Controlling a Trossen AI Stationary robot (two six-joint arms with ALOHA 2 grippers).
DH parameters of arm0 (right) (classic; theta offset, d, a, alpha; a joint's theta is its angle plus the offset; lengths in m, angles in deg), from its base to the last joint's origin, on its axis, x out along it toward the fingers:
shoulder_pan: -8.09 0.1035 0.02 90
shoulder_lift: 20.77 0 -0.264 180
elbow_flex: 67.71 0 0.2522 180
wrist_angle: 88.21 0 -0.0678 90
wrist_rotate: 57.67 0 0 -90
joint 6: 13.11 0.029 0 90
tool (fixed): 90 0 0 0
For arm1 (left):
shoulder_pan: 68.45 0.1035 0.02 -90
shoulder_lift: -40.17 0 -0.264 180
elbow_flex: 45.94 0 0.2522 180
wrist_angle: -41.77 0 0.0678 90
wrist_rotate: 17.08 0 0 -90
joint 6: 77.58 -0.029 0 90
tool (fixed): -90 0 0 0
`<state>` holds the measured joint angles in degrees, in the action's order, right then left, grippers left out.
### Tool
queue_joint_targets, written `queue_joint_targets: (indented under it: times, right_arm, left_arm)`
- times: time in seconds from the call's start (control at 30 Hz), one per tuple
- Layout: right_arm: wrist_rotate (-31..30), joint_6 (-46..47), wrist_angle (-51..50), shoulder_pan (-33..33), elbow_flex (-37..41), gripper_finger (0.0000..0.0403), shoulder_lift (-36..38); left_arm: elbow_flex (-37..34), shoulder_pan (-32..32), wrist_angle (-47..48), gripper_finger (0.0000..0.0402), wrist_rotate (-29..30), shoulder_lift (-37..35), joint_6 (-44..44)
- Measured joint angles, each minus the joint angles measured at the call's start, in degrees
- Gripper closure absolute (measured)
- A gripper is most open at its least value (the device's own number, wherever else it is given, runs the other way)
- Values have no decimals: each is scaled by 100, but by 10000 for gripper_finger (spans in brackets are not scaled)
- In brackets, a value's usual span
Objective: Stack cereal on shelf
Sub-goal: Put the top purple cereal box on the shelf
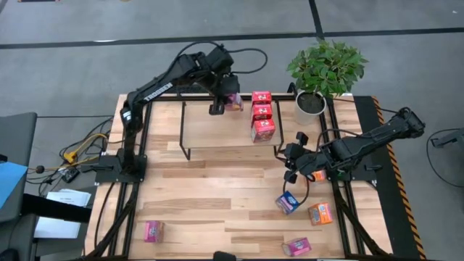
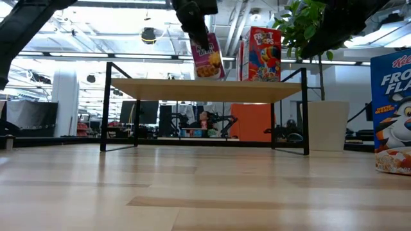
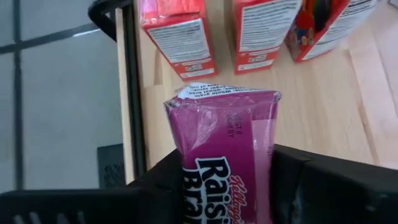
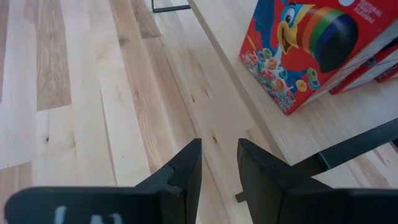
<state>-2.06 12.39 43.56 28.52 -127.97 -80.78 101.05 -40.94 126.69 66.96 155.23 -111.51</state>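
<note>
So the magenta box (image 1: 233,100) is clamped in the left gripper (image 1: 229,94), just over the shelf (image 1: 210,127) board near its far edge, beside the three red boxes (image 1: 262,114) at the right end. Should come down flat on its base, clear of the rail, before letting go. Right gripper (image 1: 297,161) waits by the shelf's right end, jaws slightly apart, empty. Can't tell if the box bottom touches the board, and the low view crops the orange-and-blue box (image 2: 392,112)

Left end effector (image 1: 226,98) reaches out at twelve o'clock, fingers clamped; right end effector (image 1: 293,163) hangs at three o'clock, fingers slightly parted.
</note>
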Motion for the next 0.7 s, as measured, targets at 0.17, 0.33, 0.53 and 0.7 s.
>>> queue_joint_targets:
  times: [0.17, 0.33, 0.53, 0.7]
  right_arm:
    - [2, 0, -1, 4, 0, 275, 0]
    - [0, 0, -25, 4, 0, 271, 0]
    - [0, -1, -31, 4, 0, 270, 0]
    - [2, 0, -55, 4, 0, 275, 0]
  left_arm:
    - [-107, 160, 37, 234, -5, 54, 124]
    - [-127, 213, 184, 220, -184, 54, 161]
    - [-123, 174, 110, 219, -392, 134, 254]
    - [-131, 154, 152, 219, -478, 352, 306]
